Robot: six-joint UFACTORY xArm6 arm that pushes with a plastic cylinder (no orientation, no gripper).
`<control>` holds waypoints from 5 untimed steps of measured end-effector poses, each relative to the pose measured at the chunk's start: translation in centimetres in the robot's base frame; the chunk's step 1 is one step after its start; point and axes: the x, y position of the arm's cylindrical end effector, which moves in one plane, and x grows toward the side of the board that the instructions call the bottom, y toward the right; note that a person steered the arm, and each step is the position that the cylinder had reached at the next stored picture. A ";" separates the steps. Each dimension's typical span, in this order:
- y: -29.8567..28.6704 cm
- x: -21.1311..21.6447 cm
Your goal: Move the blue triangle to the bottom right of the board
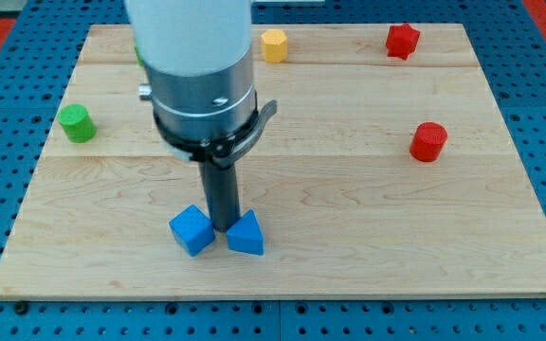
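The blue triangle lies on the wooden board near the view's bottom, left of centre. A blue cube sits just to its left. My tip stands between the two, at their upper edges, touching or nearly touching both. The arm's white and grey body rises above it and hides the board behind.
A green cylinder stands at the view's left. A yellow block and a red star-like block sit near the top edge. A red cylinder stands at the right. A sliver of green shows beside the arm at top left.
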 end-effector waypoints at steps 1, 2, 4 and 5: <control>1.9 1.0; 7.0 -0.3; 17.4 0.2; 19.0 0.9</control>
